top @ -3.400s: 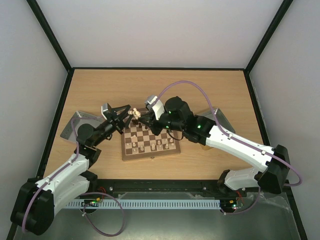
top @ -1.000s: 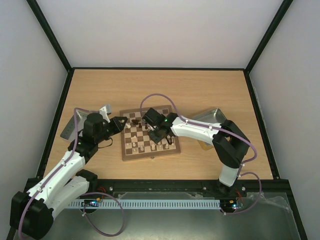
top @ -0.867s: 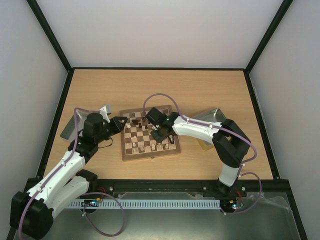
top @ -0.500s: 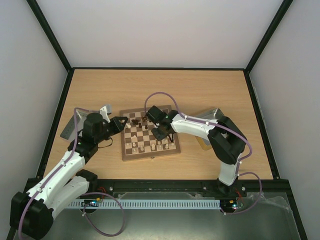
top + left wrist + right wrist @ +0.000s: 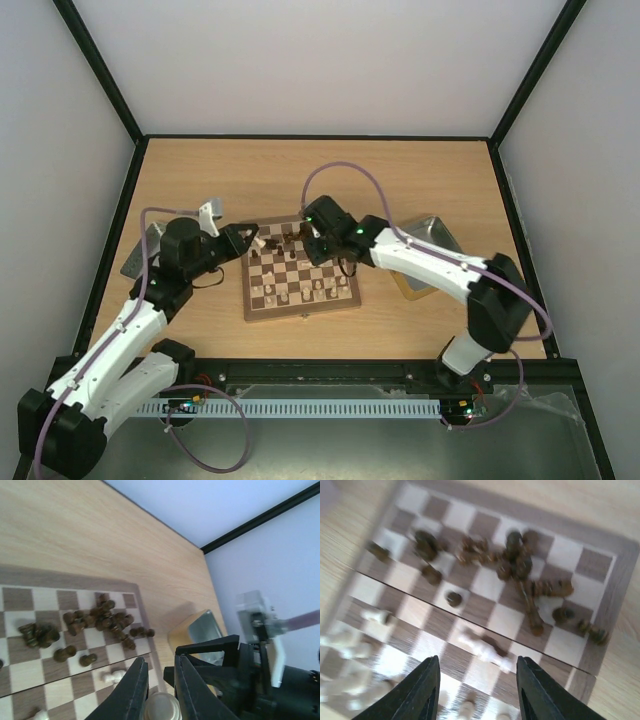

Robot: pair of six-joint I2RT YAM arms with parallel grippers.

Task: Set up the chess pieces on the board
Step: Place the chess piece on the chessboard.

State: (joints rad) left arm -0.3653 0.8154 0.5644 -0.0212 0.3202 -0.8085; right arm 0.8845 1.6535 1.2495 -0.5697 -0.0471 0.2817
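Left claw [image 5: 161,687], bottom centre of its wrist view, pinches a pale cream piece [image 5: 162,709], likely for placing on the board [image 5: 300,312] mid-table. Right claw [image 5: 479,690] hangs spread and empty above jumbled dark pieces [image 5: 515,560].

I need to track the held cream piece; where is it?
Left wrist view, bottom centre: the cream piece sits between the left tool's fingers, above the board's edge.
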